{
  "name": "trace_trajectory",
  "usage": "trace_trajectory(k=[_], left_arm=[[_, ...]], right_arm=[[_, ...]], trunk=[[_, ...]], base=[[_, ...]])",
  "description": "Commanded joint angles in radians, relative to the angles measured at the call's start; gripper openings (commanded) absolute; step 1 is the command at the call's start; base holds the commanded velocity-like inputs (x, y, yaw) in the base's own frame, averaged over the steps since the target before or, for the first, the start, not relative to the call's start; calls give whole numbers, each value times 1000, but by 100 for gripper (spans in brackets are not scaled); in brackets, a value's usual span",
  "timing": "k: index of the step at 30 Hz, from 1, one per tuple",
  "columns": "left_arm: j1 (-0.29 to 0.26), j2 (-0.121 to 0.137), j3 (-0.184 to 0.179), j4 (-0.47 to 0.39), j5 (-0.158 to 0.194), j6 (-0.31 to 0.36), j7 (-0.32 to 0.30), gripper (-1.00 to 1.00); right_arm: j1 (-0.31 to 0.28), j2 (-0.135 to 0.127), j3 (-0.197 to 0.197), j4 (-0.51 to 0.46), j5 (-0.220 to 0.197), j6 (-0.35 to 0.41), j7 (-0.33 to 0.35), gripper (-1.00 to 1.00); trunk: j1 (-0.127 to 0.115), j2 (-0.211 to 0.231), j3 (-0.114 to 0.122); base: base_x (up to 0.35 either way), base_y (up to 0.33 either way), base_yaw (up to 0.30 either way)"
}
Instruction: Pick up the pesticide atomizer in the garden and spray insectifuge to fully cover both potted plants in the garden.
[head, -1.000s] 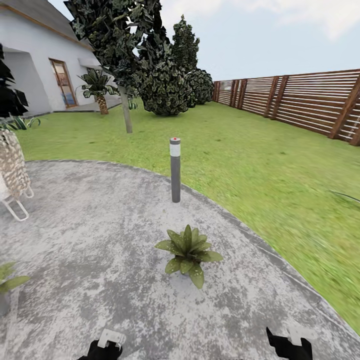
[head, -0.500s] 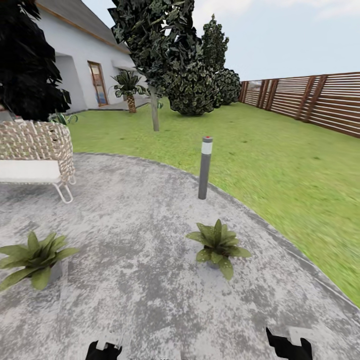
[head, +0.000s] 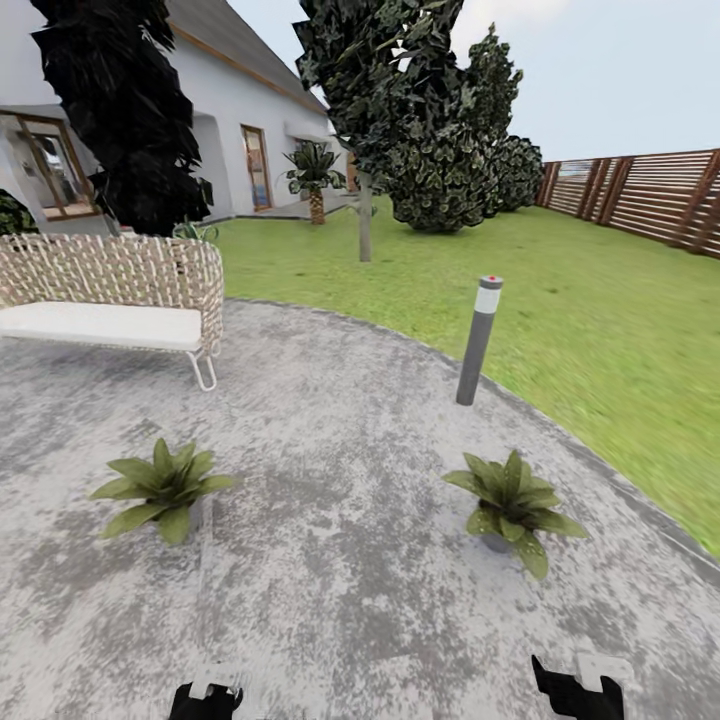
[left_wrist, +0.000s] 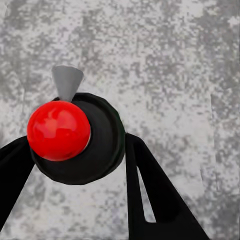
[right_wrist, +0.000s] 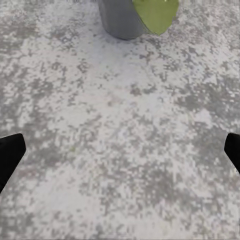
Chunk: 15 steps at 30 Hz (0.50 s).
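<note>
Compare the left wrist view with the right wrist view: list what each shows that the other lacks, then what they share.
Left wrist view: the pesticide atomizer, red top and grey nozzle toward the camera, clamped between the left gripper fingers.
Right wrist view: a grey pot with a green leaf over it, beyond the open, empty right gripper.
Shared: the mottled grey stone patio beneath dark gripper fingers.

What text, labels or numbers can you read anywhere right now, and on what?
None: no readable words, numbers or brand marks.
Atomizer, between the left claw fingers: plain red top, dark collar, no label in sight.
Lamp: a red dot on top, a white band, no lettering.
Plants and the grey pot: no tags or marks.
House door and windows: too blurred to tell.
</note>
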Motion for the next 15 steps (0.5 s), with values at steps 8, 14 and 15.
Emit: trace_trajectory(k=[8, 14, 15], left_arm=[[0, 0, 9, 0, -8, -4, -5, -100], [0, 0, 9, -2, -8, -4, -4, -100], [0, 1, 9, -2, -8, -4, -5, -100]], right_arm=[[-1, 1, -9, -2, 9, -5, 8, 100], [-2, 1, -9, -3, 9, -5, 8, 100], [-2, 1, -9, -3, 9, -4, 8, 100]], trunk=[[0, 0, -1], [0, 0, -1], [0, 0, -1]], base=[[0, 308, 276], [62, 306, 276], [162, 286, 276]])
